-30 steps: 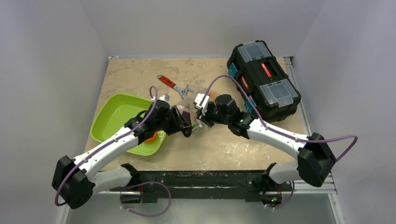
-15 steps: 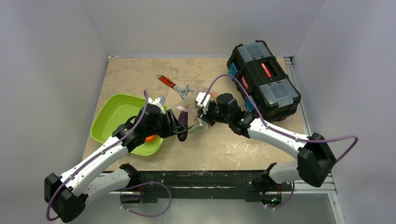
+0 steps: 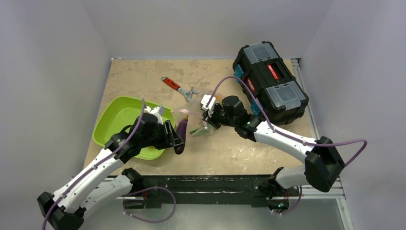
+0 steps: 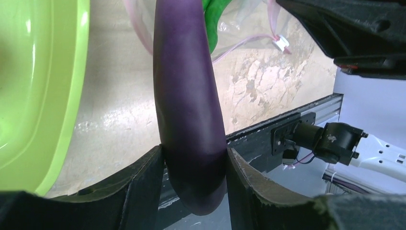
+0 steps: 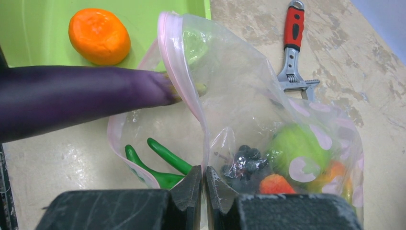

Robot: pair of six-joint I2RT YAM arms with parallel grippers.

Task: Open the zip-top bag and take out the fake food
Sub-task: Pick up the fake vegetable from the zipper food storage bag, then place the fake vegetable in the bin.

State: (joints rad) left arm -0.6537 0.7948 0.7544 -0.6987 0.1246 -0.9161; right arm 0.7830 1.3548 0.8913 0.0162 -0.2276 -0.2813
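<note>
**Eggplant at the bag mouth, tray drop coming next**

The zip-top bag (image 5: 249, 96) is lying open on the desk (image 3: 230, 153) between the two arms, its pink zip strip gaping toward the left arm. The right tool (image 5: 203, 184) is pressed together on the bag's film just below the mouth, pinning it in place. A round green piece (image 5: 297, 143), a dark cluster (image 5: 245, 158) and a red-orange piece (image 5: 273, 184) are sitting inside, and the green pods (image 5: 163, 160) are lying in the mouth.

The eggplant (image 4: 189, 120) is hanging in the left tool (image 4: 191, 191), whose fingers are clamping its thick end from both sides. Its narrow end is reaching just to the zip strip. Judging by this, the removal step is under way, with several pieces left to take out.

The next move is probably calling for a lift clear of the strip, then a swing to the green tray (image 3: 112, 120), where the orange fruit (image 5: 99, 36) is already resting. The tray rim is lying just beside the eggplant, so clearance there is looking tight. The wrench (image 3: 179, 87) and the toolbox (image 3: 270, 81) are sitting well apart on the far side, and the desk's near edge is offering open room
</note>
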